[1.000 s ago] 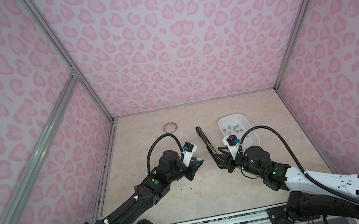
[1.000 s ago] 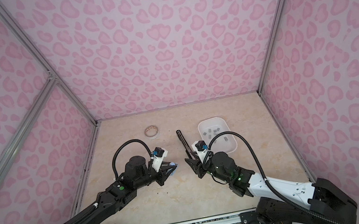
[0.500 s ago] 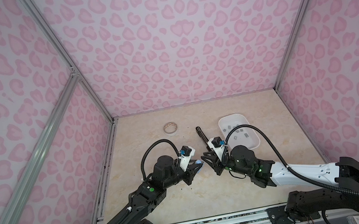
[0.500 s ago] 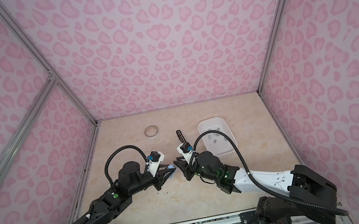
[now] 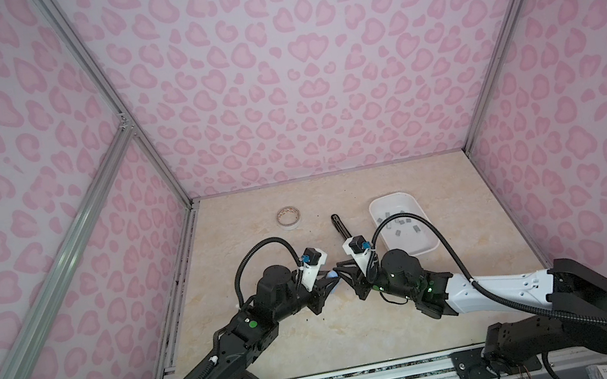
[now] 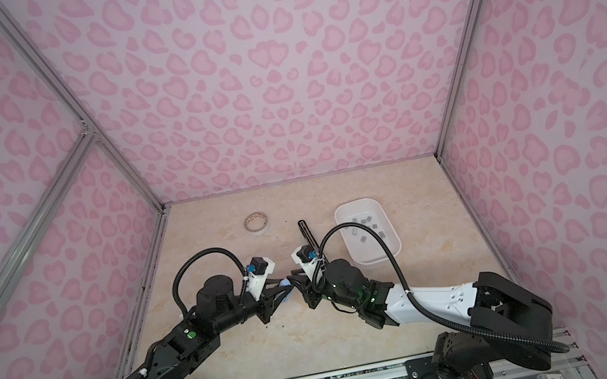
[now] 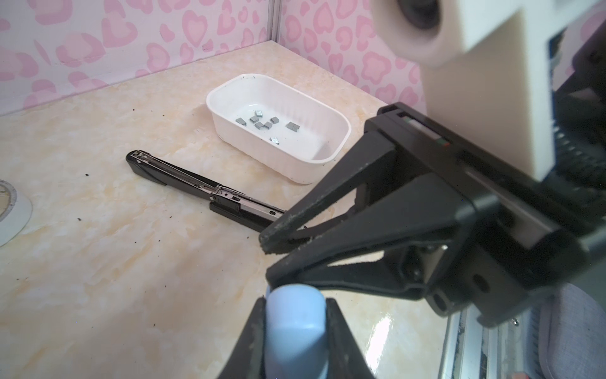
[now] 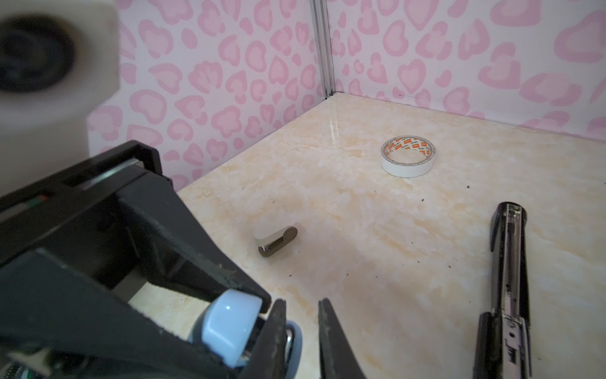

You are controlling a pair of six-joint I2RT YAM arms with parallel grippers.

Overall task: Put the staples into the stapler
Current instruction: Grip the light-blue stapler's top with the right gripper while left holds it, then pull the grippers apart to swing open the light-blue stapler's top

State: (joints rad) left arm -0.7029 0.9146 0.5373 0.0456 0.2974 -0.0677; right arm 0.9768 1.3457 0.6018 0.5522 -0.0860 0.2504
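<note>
My left gripper [image 7: 295, 305] is shut on a small light-blue stapler [image 7: 295, 328], held well above the table [image 5: 360, 328] in both top views. My right gripper [image 8: 300, 308] points at it tip to tip. Its fingers stand a narrow gap apart, with one finger [image 8: 277, 331] against the blue stapler [image 8: 229, 328] and bare table showing through the gap. A long black stapler [image 5: 342, 230] lies opened out flat behind the grippers. The staples [image 7: 265, 123] are several small grey strips in a white tray [image 7: 278, 157] at the back right.
A roll of white tape [image 5: 288, 217] lies at the back left. A small white and grey object [image 8: 275, 241] rests on the table beyond the left gripper. Pink patterned walls close in three sides. Dark specks dot the marble top.
My right arm has swung left from beside the black stapler to meet the left gripper, and its jaws have narrowed. The left gripper still holds the blue stapler.
</note>
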